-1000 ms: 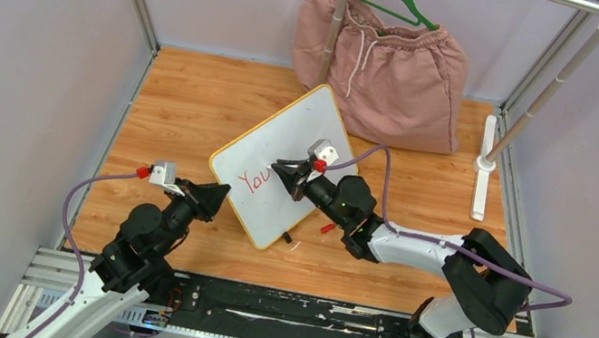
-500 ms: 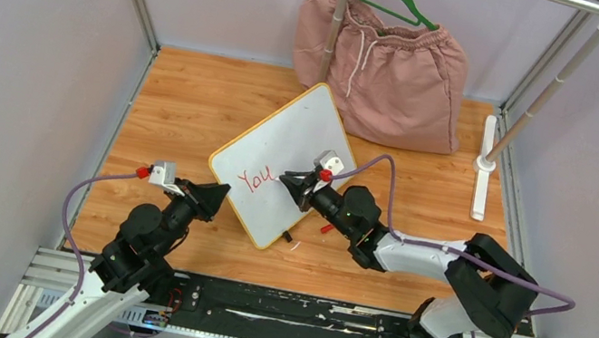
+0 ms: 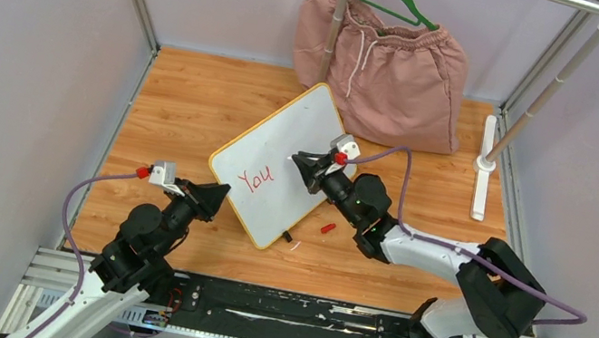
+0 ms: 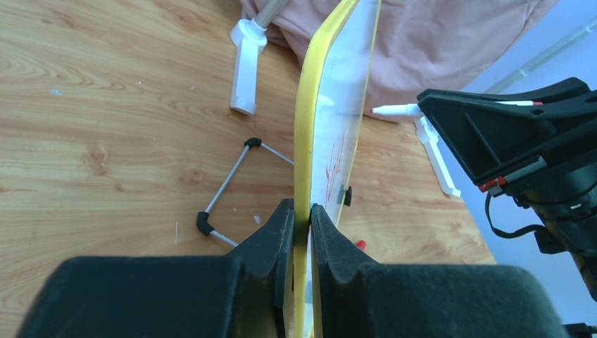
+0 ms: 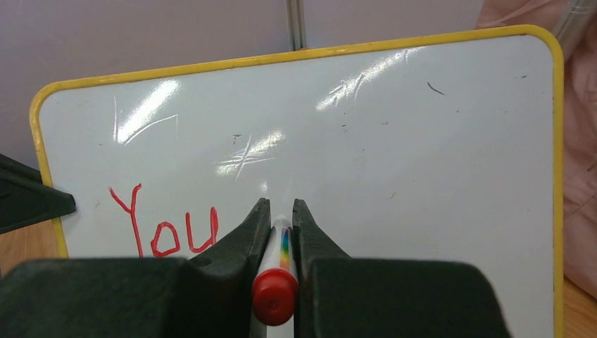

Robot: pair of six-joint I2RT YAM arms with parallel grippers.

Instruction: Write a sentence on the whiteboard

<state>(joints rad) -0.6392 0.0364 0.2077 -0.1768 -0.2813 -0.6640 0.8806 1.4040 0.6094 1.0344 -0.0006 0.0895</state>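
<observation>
L arm low, bent, L gripper [image 4: 301, 215] pinching board [image 3: 286, 144] rim | 1 board, tilted, table [image 3: 187, 104] centre; text [image 3: 255, 180] "You", 3 red letters | R arm stretched fwd, R gripper [image 5: 281, 209] clamping 1 marker [image 5: 276, 292], tip by board face.

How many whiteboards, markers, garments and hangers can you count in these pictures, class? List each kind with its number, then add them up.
whiteboard: 1
marker: 1
pink shorts: 1
green hanger: 1
Total: 4
</observation>
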